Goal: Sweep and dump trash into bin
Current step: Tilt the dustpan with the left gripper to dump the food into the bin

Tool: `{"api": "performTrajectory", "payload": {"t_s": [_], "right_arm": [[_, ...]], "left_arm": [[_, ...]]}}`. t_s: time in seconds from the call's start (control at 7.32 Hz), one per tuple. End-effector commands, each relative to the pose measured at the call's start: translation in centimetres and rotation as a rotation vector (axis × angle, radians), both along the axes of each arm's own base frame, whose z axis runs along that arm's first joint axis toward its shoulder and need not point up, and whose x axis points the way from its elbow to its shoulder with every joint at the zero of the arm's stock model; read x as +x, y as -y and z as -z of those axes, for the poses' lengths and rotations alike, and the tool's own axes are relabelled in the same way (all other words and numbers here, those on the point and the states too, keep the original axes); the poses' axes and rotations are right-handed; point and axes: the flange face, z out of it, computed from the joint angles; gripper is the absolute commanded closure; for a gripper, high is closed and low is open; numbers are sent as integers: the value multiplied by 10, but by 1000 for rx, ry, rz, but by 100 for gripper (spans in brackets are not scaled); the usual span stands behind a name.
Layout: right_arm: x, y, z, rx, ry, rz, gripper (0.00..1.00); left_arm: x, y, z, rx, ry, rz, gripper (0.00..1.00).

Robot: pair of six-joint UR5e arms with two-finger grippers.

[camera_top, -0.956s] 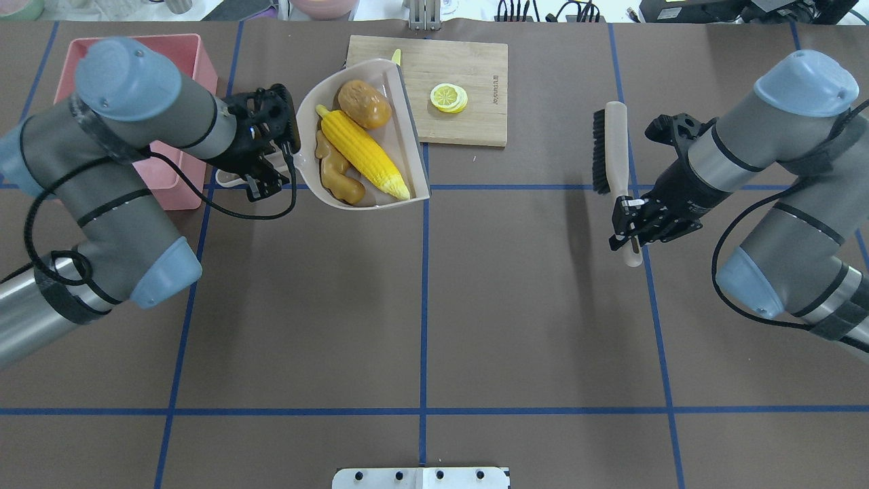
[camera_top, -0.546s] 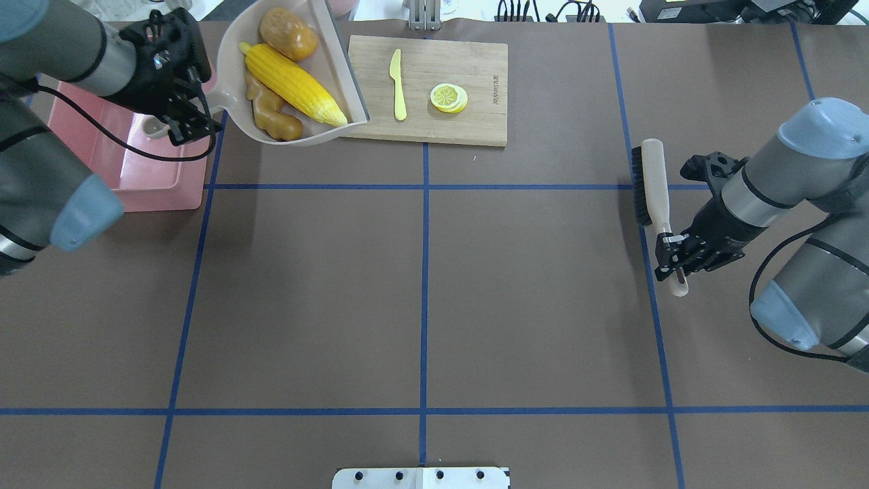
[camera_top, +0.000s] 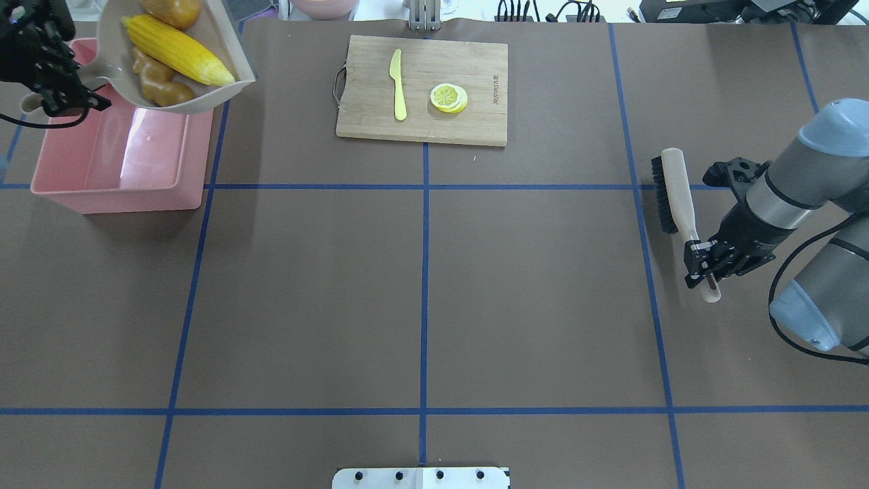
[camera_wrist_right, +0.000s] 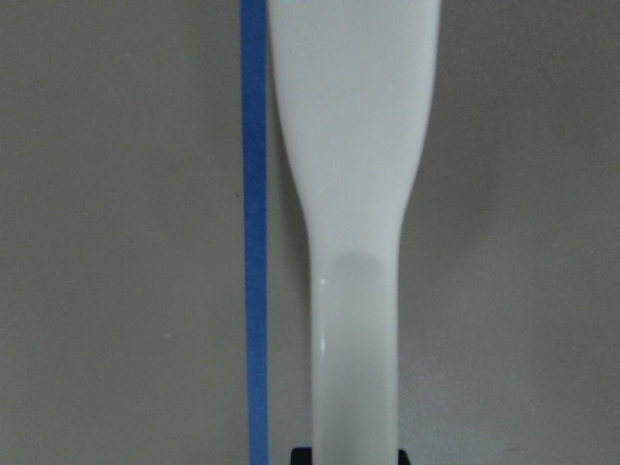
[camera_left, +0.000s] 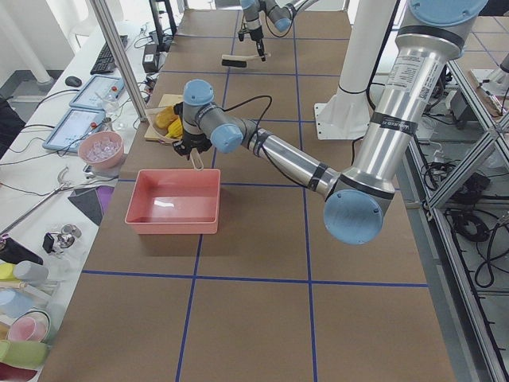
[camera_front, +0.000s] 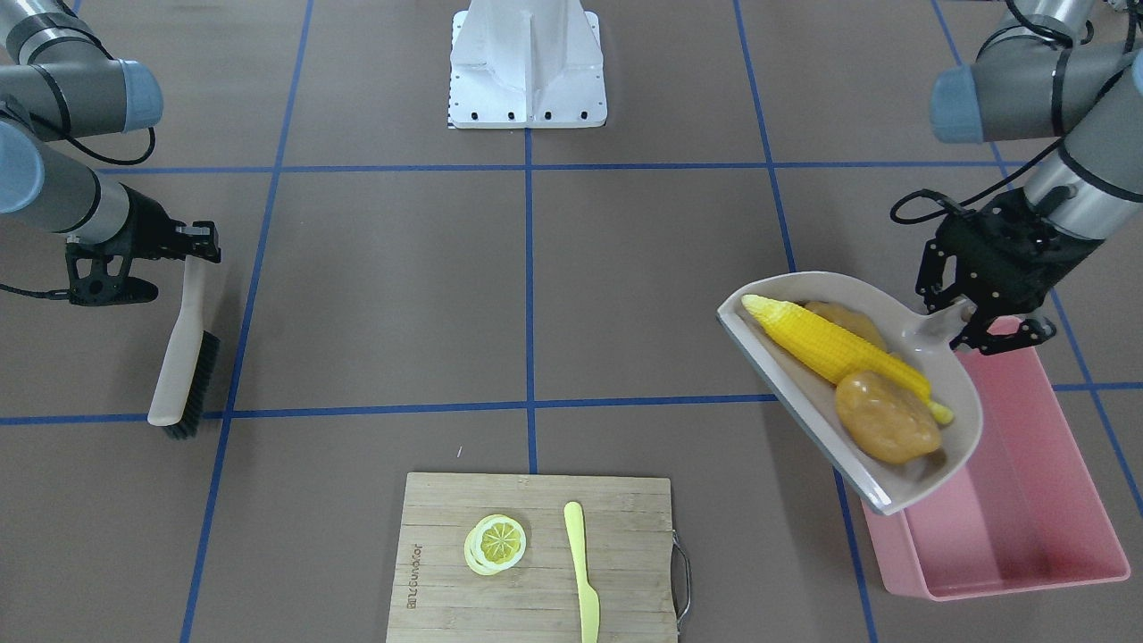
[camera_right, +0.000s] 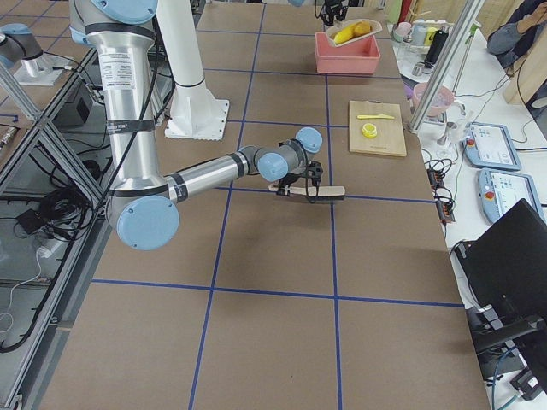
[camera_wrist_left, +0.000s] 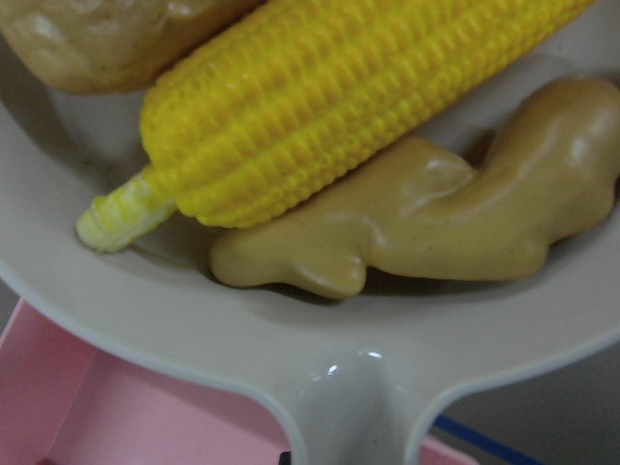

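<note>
Now the left gripper (camera_front: pixel 978 323) pinches the beige plastic dustpan (camera_front: pixel 795 402) of toy food (camera_front: pixel 830 348) over the pink plastic tub (camera_front: pixel 1009 585) for tipping. The right gripper (camera_top: pixel 706 266) pinches the black-bristled brush (camera_top: pixel 675 190).

So the wooden board (camera_top: pixel 366 112) sat at the far side of the brown table (camera_top: pixel 421 305), with a yellow knife (camera_top: pixel 398 85) and a lemon slice (camera_top: pixel 449 97) lying side by side on it, not touching. Way off to the right there was a brush (camera_top: pixel 675 190), bristles facing the board, just beside a blue tape line (camera_top: pixel 643 204). The beige dustpan (camera_top: pixel 227 47) was up off the table at the far left, tilted.
</note>
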Motion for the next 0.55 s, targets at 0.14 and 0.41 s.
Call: {"api": "performTrajectory", "payload": {"t_s": [0.14, 0.41], "right_arm": [[-8, 13, 36, -3, -29, 83, 100], [-9, 30, 51, 14, -57, 136, 100]], "left_arm": [[-86, -2, -51, -19, 74, -5, 100], [-132, -7, -81, -107, 133, -10, 100]]}}
